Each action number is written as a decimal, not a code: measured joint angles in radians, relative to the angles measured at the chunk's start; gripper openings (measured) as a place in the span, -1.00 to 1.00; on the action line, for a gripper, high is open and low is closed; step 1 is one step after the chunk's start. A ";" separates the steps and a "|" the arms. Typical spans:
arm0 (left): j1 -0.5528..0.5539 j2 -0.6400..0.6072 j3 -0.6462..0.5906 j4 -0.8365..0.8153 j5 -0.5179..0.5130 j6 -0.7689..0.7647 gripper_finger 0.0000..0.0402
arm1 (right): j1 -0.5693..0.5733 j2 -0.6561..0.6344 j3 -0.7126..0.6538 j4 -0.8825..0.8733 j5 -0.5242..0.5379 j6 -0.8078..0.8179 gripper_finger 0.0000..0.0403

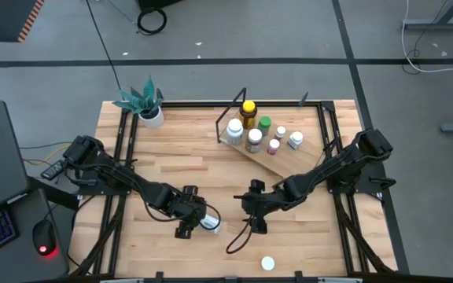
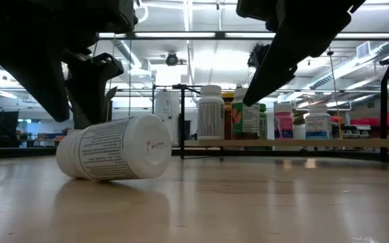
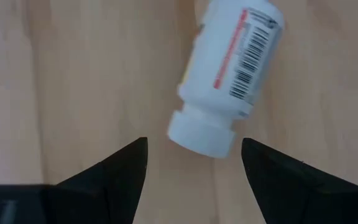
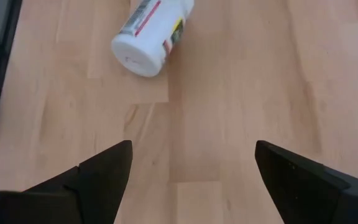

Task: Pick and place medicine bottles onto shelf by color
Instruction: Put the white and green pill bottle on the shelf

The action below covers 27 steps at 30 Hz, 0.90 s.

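Note:
A white medicine bottle (image 1: 209,224) with a printed label lies on its side on the wooden tabletop; it also shows in the low view (image 2: 113,156). My left gripper (image 1: 193,222) is open right at its cap end, one finger on each side of the white cap (image 3: 201,135), touching nothing. My right gripper (image 1: 252,218) is open and empty a short way to the bottle's right, and sees its flat bottom (image 4: 140,55). The shelf (image 1: 278,163), a tilted light-wood board in a black wire frame, stands at the far middle and carries several bottles, among them an amber one with a yellow cap (image 1: 248,112) and a green-capped one (image 1: 265,124).
A flat white disc lies near the table's near edge, on the near side of my right gripper and slightly to its right. A white pot with a green plant (image 1: 149,108) stands at the far left corner. Black frame rails run along the table's left and right sides.

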 joint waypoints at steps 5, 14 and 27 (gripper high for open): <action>-0.010 0.001 0.000 0.026 -0.014 0.046 0.43 | 0.000 0.002 0.000 -0.013 -0.010 0.015 0.73; -0.049 0.019 -0.001 0.047 -0.024 0.094 0.67 | -0.002 -0.003 0.001 -0.031 -0.006 0.015 0.73; -0.052 0.121 0.000 0.094 -0.024 0.107 0.69 | -0.002 -0.003 0.001 -0.056 -0.011 0.045 0.73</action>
